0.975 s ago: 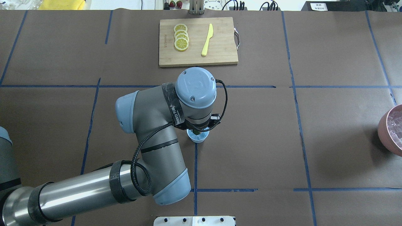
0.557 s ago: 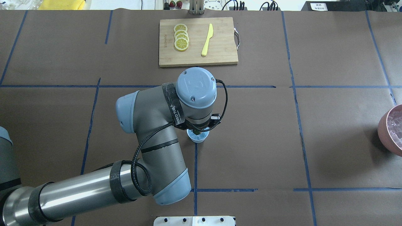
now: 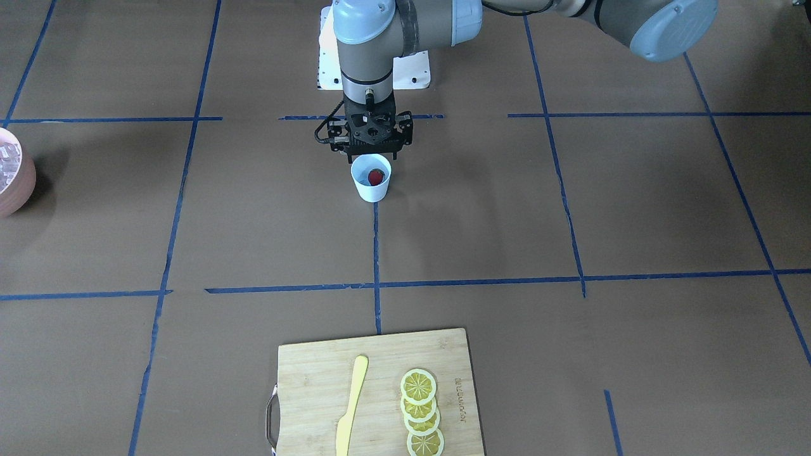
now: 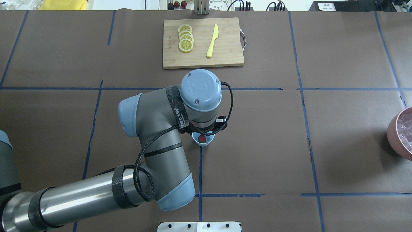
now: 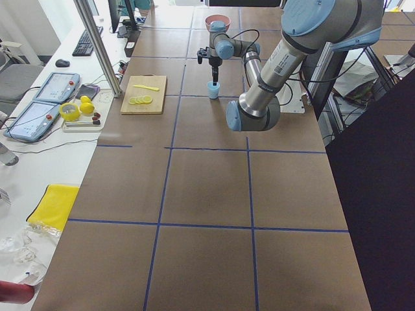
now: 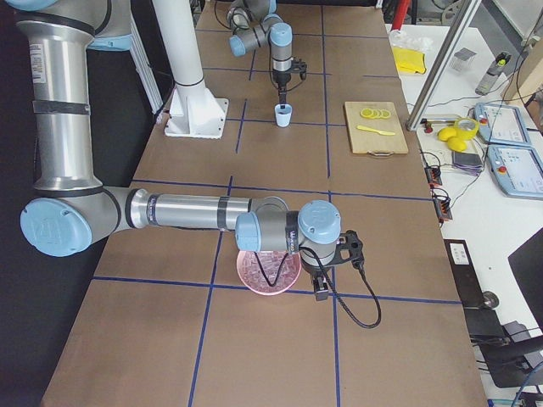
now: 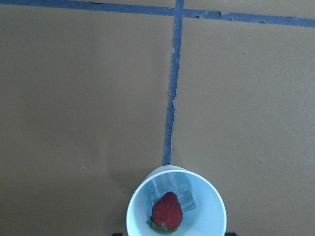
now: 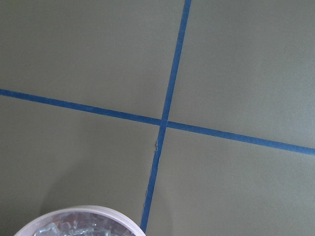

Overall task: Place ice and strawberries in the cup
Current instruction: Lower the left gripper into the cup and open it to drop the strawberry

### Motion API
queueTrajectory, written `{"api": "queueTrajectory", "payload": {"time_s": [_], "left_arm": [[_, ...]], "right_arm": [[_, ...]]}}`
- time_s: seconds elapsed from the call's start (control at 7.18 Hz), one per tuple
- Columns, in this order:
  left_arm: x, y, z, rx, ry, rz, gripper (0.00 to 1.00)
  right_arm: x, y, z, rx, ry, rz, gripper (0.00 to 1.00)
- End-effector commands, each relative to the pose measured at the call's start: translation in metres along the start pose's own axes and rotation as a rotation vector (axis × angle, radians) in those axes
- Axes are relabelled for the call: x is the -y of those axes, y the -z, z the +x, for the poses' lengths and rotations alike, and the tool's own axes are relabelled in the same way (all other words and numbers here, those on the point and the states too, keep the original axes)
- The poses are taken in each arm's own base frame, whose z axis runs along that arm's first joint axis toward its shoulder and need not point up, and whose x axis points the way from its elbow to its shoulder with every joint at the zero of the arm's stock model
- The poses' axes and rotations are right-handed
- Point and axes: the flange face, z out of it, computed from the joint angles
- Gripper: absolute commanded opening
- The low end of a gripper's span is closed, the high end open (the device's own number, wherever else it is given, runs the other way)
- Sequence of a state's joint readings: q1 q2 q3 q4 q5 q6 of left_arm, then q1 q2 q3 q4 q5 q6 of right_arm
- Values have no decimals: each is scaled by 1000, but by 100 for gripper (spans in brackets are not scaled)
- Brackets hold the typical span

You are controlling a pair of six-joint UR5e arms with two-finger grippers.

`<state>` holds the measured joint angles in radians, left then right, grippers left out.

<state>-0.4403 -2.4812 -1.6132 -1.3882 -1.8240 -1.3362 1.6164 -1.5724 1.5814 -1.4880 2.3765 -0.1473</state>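
The left claw point(image 3: 371, 151) hangs straight over the cup point(image 3: 371, 180), its tips just above the rim. It is spread. In its own wrist view nothing stands between the camera and the cup, and the cup's mouth shows all but its lower part, which the bottom edge cuts off.

Directly beneath the claw, inside the cup, lies the strawberry point(image 7: 166, 211). It is free of the fingers, with its green top toward the lower edge of the wrist view. A few ice cubes point(image 7: 178, 192) lie with it, touching it on its far side against the cup's inner wall. The cup stands upright on the surface point(image 3: 507, 209), at the end of a strip of blue tape point(image 3: 376, 253) that runs away from the claw toward the side opposite the robot.

Well beyond the claw on that side lies a wooden cutting board point(image 4: 202, 43). It carries an overlapping row of lemon slices point(image 4: 186, 38) and, beside them, a yellow knife point(image 4: 212, 41).

Farthest off, well to the left claw's right, a pinkish bowl point(image 4: 392, 135) holds more ice cubes. The right claw point(image 6: 319, 281) is at that bowl, and its wrist view catches only the bowl's rim and ice at the bottom edge. I cannot tell whether its fingers are spread or pressed together.
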Motion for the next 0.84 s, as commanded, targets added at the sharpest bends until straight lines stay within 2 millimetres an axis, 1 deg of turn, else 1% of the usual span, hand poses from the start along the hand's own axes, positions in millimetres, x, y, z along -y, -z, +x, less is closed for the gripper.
{"api": "queueTrajectory", "payload": {"time_s": [0.0,0.28,0.42,0.56,0.7], "left_arm": [[0,1,0,-1,-2,2,100],[1,10,-7,-3,-38,3,100],[14,16,-22,13,-49,14,100],[28,27,-52,45,-84,28,100],[40,43,-92,69,-135,43,100]], "right_arm": [[0,0,0,1,0,1,100],[1,-1,0,0,0,-2,100],[1,-1,0,1,-2,-2,100],[2,0,0,0,2,0,100],[2,0,-1,0,2,1,100]]}}
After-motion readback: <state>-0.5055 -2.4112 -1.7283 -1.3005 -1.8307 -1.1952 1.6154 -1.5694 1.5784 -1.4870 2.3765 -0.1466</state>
